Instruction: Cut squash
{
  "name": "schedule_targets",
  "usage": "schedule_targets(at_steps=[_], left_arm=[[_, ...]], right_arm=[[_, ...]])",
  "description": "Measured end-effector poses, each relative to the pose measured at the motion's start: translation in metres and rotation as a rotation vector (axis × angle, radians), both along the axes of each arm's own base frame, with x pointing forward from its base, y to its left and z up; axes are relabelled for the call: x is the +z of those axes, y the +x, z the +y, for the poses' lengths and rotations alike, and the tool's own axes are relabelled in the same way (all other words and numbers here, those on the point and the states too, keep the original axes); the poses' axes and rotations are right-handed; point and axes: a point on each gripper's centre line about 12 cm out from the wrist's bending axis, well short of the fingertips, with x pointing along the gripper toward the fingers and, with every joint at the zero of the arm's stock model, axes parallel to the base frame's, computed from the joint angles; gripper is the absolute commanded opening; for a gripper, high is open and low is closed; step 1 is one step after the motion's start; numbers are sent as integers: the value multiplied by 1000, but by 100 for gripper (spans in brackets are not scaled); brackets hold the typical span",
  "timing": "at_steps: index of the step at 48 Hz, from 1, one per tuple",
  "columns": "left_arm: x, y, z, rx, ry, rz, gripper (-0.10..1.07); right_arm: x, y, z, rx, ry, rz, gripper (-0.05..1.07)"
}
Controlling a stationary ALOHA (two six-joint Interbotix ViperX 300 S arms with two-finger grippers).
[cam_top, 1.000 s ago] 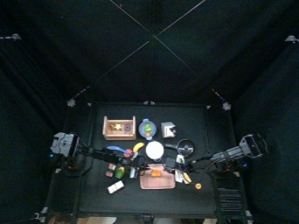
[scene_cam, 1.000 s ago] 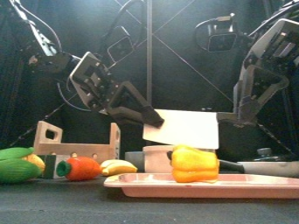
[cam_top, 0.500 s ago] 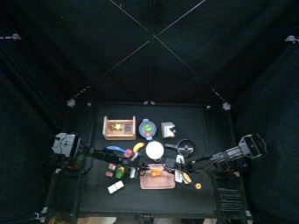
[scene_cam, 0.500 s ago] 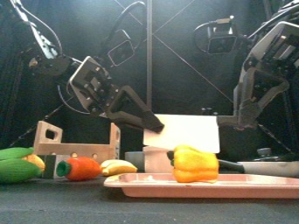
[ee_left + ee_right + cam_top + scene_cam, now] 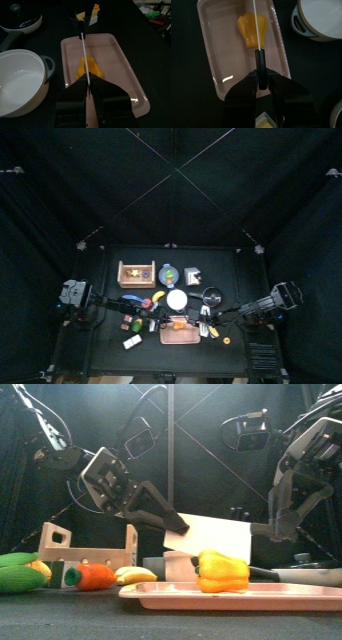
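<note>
Roughly, from the front view's left: a green vegetable (image 5: 16, 574) lies well in from the table's edge. Well behind it stands an open wooden crate (image 5: 83, 547). In front of the crate's right end lie an orange-red toy vegetable (image 5: 91, 575) and a pale yellow piece (image 5: 134, 573), too small to name. A white pot (image 5: 20, 75) sits next, just behind the back long side of the pink tray (image 5: 160, 592). The left arm slants down from upper left, and the left gripper (image 5: 87, 87) is pinched onto the near end of the white cleaver (image 5: 214, 534), jaws pressed flat against the blade. The left wrist view sees the blade edge-on as a thin line running away over the tray. The blade hangs broadside to the front camera, tilted slightly, high at the left. The yellow squash (image 5: 222, 571) sits on the tray near its middle, directly under the blade. The blade's lower edge lines up with the squash's top in the front view; whether they touch cannot be told. The right arm hangs down at the right, and the right gripper (image 5: 258, 75) is clamped on the cleaver's black handle, blade pointing out over the squash in the right wrist view. A black handle (image 5: 287, 572) lies low behind the tray's right end, its owner unclear. A black pan (image 5: 20, 17) sits beyond the pot, apart from the tray.
</note>
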Motion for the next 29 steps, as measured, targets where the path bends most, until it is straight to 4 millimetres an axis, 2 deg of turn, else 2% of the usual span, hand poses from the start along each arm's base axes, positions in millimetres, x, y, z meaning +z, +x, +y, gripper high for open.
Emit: schedule_targets(at_steps=[29], left_arm=[[-5, 0, -2, -3, 1, 29, 47]], right_arm=[[-1, 1, 1, 4, 0, 2, 54]])
